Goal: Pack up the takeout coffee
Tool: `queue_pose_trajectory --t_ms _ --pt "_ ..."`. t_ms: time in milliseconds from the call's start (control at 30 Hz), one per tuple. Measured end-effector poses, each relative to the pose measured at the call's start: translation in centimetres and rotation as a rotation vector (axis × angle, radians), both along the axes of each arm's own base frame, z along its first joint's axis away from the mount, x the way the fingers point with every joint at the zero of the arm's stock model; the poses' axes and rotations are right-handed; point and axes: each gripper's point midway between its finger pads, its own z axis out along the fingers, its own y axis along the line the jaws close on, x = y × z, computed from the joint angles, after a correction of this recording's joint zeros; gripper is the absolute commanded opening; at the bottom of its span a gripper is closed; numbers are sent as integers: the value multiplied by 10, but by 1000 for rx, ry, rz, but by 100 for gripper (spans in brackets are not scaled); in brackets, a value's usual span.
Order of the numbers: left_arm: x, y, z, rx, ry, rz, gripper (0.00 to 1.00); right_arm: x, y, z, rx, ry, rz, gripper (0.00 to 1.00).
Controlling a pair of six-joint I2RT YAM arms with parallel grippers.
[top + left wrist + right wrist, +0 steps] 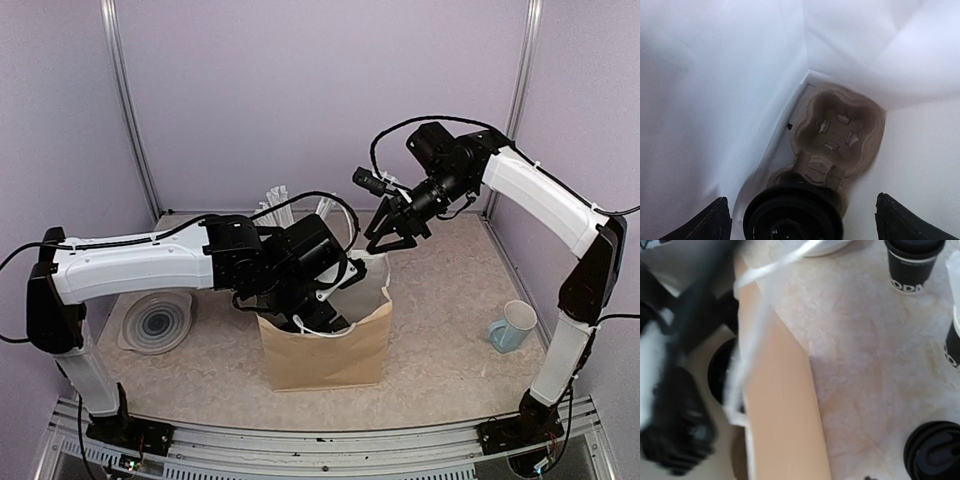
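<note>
My left jaws stand wide above the takeout coffee (792, 220) in the paper bag (325, 355) at the near pocket of the carrier (840, 130); a crooked exit could clip its lid and topple it.

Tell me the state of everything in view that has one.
paper bag: upright, mouth open
cup carrier: flat on the bag's floor, far slot empty
takeout coffee: lid on, seated in the cup carrier
left pincer: open, above the coffee
right pincer: open, by the bag's rim
blue mug: upright
second black cup: upright, lid on
</note>
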Motion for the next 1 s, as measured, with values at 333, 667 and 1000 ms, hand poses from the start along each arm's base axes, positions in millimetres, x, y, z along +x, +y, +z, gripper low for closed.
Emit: queue_pose_trajectory --t_ms 333,667,1000 --pt "26 -19 62 -211 -178 56 99 10 -2 -8 -40 -11 -43 53" --pt "36 -25 121 -393 -280 88 99 12 -1 2 -27 -36 -46 55" --pt "54 4 214 -569 -391 188 95 8 0 12 3 -50 -20 56"
